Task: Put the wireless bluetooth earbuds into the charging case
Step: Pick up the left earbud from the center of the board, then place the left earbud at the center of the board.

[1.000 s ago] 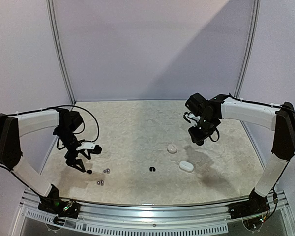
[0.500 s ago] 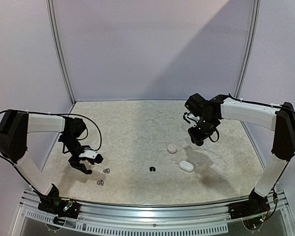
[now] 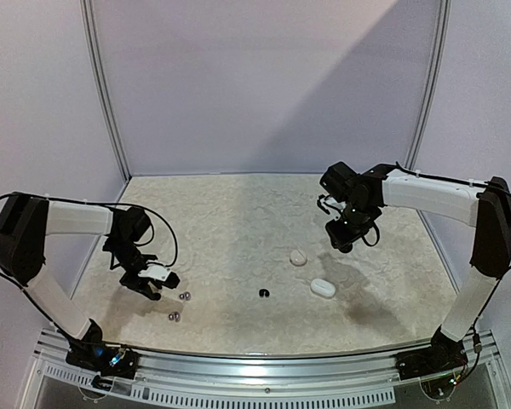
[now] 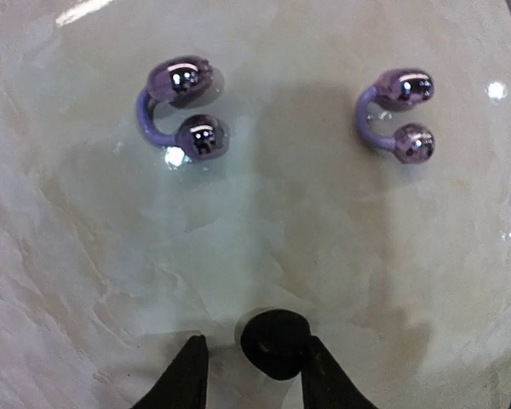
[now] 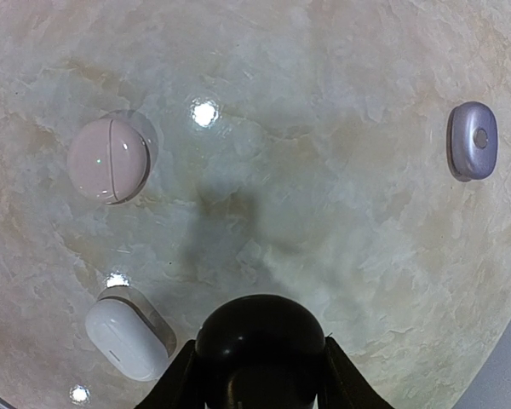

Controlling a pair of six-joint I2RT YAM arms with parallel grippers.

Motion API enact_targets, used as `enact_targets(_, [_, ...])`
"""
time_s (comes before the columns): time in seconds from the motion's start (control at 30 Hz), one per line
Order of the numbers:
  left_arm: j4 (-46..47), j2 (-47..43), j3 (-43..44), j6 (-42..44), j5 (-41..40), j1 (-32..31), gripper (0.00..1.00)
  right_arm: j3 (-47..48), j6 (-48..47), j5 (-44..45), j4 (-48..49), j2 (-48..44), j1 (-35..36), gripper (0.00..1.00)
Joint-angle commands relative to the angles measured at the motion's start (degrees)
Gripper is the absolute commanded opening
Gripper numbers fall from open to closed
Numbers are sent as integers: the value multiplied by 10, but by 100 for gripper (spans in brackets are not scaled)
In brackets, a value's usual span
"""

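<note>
A black earbud (image 4: pixel 277 341) lies on the table between the fingers of my left gripper (image 4: pixel 254 345). It touches the right finger, with a gap to the left finger, so this gripper is open. Two lavender clip-shaped earbuds (image 4: pixel 180 106) (image 4: pixel 398 115) lie just beyond it. From above, my left gripper (image 3: pixel 150 286) is low at the table's left, beside those lavender earbuds (image 3: pixel 186 296) (image 3: pixel 175 316). Another black earbud (image 3: pixel 264 293) lies mid-table. My right gripper (image 5: pixel 257 349) is shut on a round black charging case (image 5: pixel 257 328) and hangs above the table (image 3: pixel 345 239).
Under my right gripper sit a round pinkish-white case (image 5: pixel 109 159) (image 3: pixel 298 256) and a white oval case (image 5: pixel 126 332) (image 3: pixel 323 288). A lavender case (image 5: pixel 472 141) lies further off. Walls enclose the table on the left, back and right.
My left gripper has dropped to the table and its fingers have narrowed around the black earbud. The right arm and its black case have not moved.
</note>
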Motion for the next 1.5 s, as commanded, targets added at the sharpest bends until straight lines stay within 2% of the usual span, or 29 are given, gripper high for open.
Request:
enact_targets(0.0, [38, 9, -39, -9, -67, -21, 32, -4, 1, 1, 0, 5, 5, 12])
enact_targets(0.13, [38, 6, -43, -6, -73, -25, 18, -7, 1, 3, 0, 4, 5, 12])
enact_targets(0.3, [24, 5, -39, -8, -70, -26, 13, -10, 2, 4, 0, 3, 5, 12])
enact_targets(0.4, [7, 4, -17, -42, -64, -26, 11, -12, 2, 5, 0, 3, 5, 12])
enact_targets(0.63, [-64, 14, 97, -153, -47, -26, 8, -14, 3, 9, 1, 1, 5, 13])
enact_targets(0.8, [-144, 41, 235, -274, -13, -47, 7, -14, 5, 14, 1, -4, 5, 13])
enact_targets(0.93, [-138, 67, 330, -414, -5, -115, 7, -11, 7, 17, -1, -5, 5, 13])
enact_targets(1.07, [-126, 113, 393, -500, -19, -217, 8, -14, 11, 22, -6, -9, 5, 13])
enact_targets(1.17, [-127, 154, 413, -538, -31, -285, 8, -25, 16, 22, -6, -19, 5, 13])
enact_targets(1.3, [-111, 190, 395, -576, -43, -366, 8, -44, 22, 24, -5, -35, 5, 13])
enact_targets(1.47, [-81, 234, 399, -594, -82, -465, 8, -51, 23, 26, -8, -45, 5, 13])
